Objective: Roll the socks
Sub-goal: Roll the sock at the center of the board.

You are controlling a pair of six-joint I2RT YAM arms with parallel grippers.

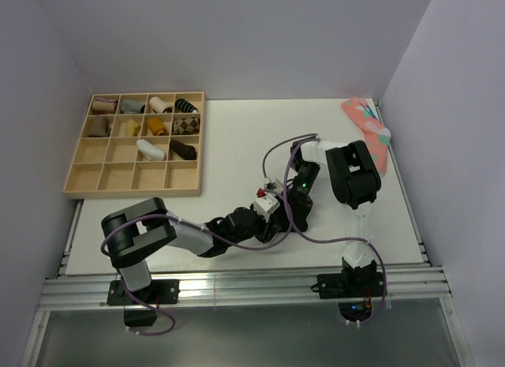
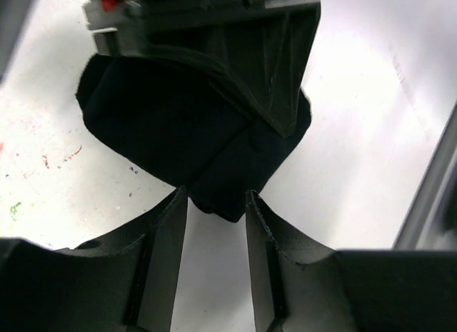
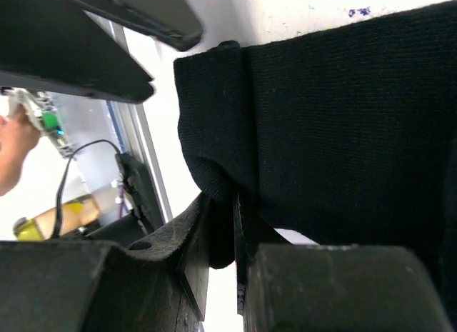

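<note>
The black sock (image 2: 186, 125) lies on the table (image 2: 371, 96) just ahead of the arm bases, partly folded over itself. My right end effector (image 3: 221, 214) is clenched on a fold at its edge. My left end effector (image 2: 216, 198) is released, with the sock's corner at its mouth. To roll tightly, I'd keep the right pinning the fabric low, then have the left take a full bite and tuck without slack.

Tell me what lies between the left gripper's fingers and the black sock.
Nothing. In the left wrist view a corner of the black sock reaches the open fingers of the left gripper; below it only bare table shows between them.
</note>
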